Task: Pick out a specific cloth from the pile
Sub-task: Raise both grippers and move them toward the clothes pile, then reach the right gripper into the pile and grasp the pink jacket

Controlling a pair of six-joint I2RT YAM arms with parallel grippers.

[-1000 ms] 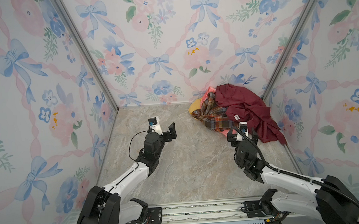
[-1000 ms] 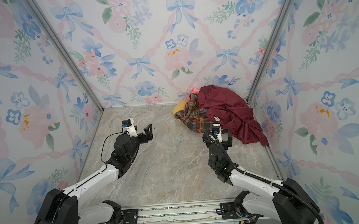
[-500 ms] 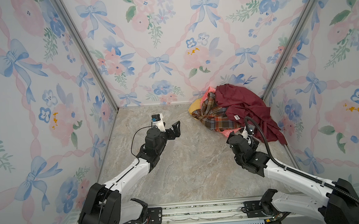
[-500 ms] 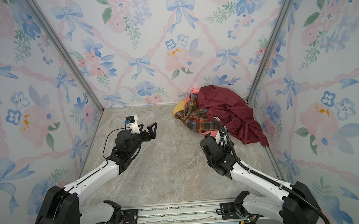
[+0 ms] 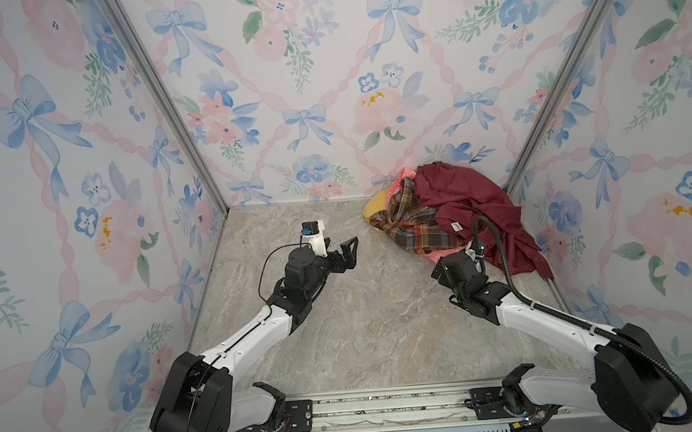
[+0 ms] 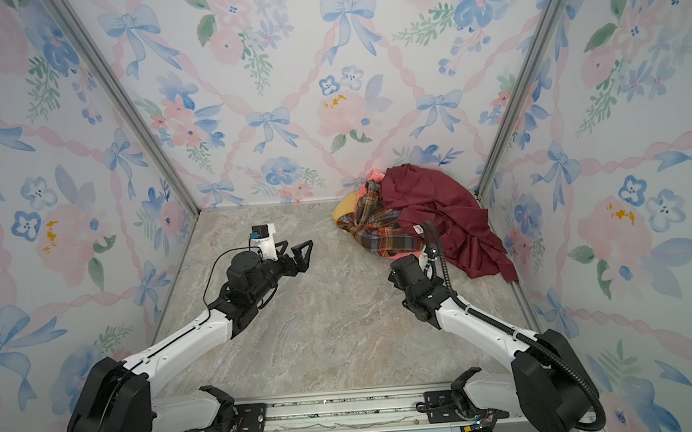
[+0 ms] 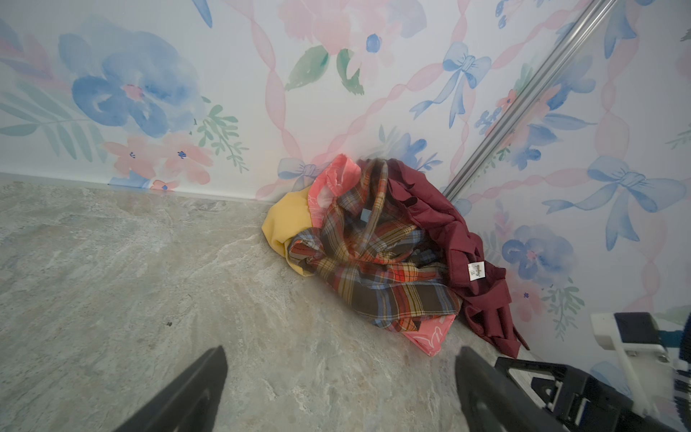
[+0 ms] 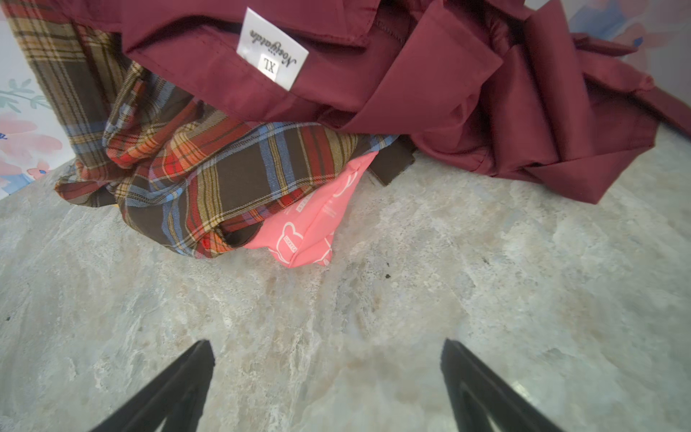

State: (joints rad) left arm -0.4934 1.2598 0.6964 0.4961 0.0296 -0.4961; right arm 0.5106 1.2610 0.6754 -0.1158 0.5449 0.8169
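A: Where is it?
B: The pile [image 5: 460, 200] fills the worktop's far right corner. The cloth [image 8: 310, 228] lies under the plaid shirt [image 8: 232, 172], one pink corner poking out.
A: Hands?
B: Right hand [image 8: 325, 344] and left hand [image 7: 340, 351] both gape wide, empty. I'd pinch that corner low with the right and draw it out slowly.

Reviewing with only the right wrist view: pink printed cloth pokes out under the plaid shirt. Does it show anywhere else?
Observer: Yes, the cloth also sticks up at the back of the pile, by the wall.
Operator: Any garment I can't see?
Observer: A mustard yellow garment, beside the plaid shirt, on the side away from the maroon garment.
Operator: And the left gripper?
Observer: The left gripper is open over the tabletop, apart from the pile.
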